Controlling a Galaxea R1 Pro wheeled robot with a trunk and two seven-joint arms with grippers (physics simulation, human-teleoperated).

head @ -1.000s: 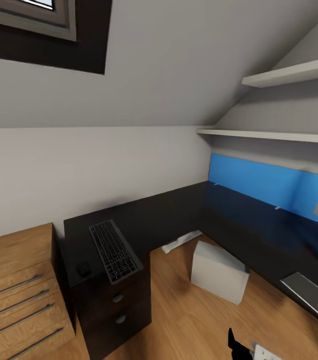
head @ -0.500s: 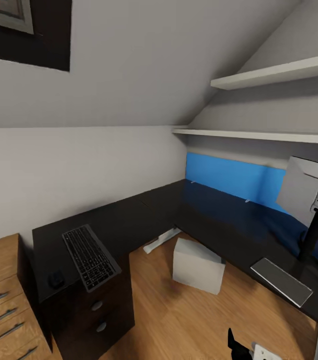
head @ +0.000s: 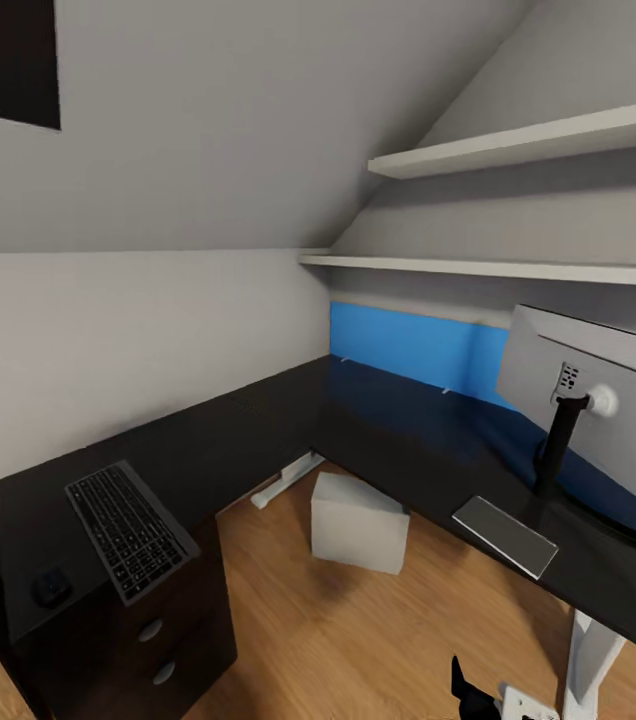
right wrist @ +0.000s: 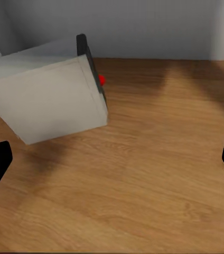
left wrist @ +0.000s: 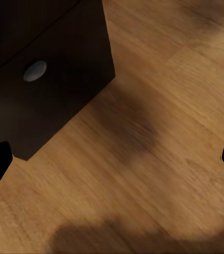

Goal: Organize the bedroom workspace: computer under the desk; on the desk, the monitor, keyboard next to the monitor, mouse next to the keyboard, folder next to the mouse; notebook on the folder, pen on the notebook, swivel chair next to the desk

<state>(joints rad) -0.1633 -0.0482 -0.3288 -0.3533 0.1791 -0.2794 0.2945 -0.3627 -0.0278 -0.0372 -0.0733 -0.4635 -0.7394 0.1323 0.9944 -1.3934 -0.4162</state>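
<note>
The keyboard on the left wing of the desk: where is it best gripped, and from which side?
Probably across its narrow width near the end overhanging the desk edge. The keyboard lies flat and thin, so a pincer coming from the front could close above and below that protruding end, well apart from the mouse.

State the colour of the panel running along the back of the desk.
Bright blue. The back panel behind the black desk top shows best in the head view.

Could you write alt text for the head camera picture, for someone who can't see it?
An L-shaped black desk fills an attic bedroom corner, with a keyboard and mouse on its left wing and a monitor, seen from behind, on its right. A white-grey computer stands on the wood floor beside the desk.
</note>
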